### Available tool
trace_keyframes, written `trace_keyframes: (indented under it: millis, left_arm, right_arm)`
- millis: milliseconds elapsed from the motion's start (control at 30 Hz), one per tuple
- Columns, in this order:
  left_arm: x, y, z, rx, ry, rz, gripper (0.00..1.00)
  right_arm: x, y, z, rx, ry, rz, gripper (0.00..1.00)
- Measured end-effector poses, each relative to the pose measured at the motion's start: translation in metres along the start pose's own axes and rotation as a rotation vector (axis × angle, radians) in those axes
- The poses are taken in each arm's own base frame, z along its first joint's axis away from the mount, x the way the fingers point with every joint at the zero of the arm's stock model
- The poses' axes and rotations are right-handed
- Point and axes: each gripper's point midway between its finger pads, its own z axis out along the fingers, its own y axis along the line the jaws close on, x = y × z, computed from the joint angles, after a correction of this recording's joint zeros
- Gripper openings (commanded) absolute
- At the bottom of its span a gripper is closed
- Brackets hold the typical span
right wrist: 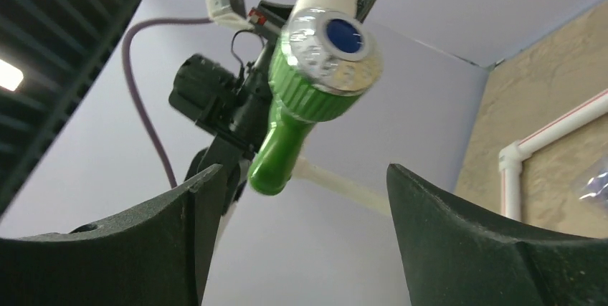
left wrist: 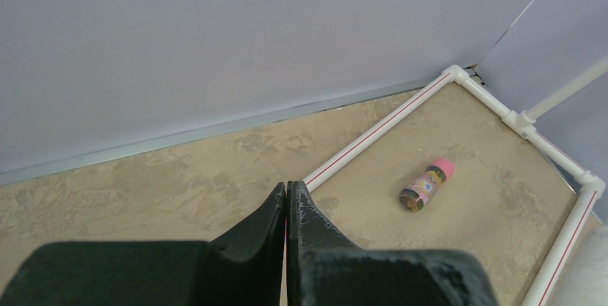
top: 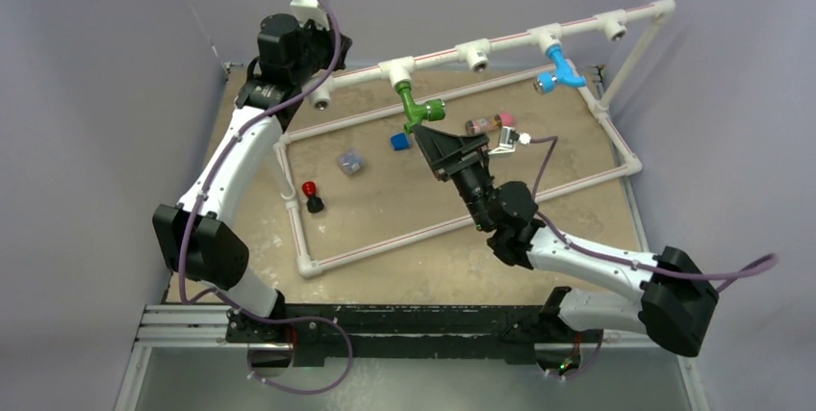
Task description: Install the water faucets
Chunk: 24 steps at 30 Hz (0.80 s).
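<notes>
A bright green faucet hangs from a white T-fitting on the raised pipe rail. A light blue faucet hangs from a T-fitting further right. My right gripper is open just below and right of the green faucet, not touching it. In the right wrist view the green faucet with its silvery round mouth sits above the gap between the fingers. My left gripper is shut and empty; in the top view it is at the rail's left end.
A white pipe frame lies on the tan table. Inside it are a pink-capped brown cylinder, a blue cube, a small clear bag and a red-topped black piece. Walls stand close behind and at both sides.
</notes>
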Motion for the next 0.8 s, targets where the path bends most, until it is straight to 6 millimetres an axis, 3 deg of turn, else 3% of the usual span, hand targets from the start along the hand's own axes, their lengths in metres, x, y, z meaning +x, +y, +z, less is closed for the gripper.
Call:
trace_keyframes:
  millis: [200,367,567,800]
  left_arm:
    - [0.0,0.0,0.001,0.0,0.003,-0.001,0.0]
    - [0.001,0.0,0.002,-0.001,0.007,-0.002,0.0]
    - [0.002,0.0,0.001,-0.001,0.01,-0.002,0.0]
    - [0.002,0.0,0.001,-0.001,0.01,-0.002,0.0]
  right_arm:
    - [-0.015,0.016,-0.018,-0.061,0.041,-0.274,0.85]
    - [-0.02,0.021,-0.032,-0.088,0.104,-0.609,0.85]
    - [-0.028,0.018,-0.035,-0.119,0.201,-1.148,0.81]
    - [-0.044,0.015,-0.038,-0.209,0.251,-1.713,0.86]
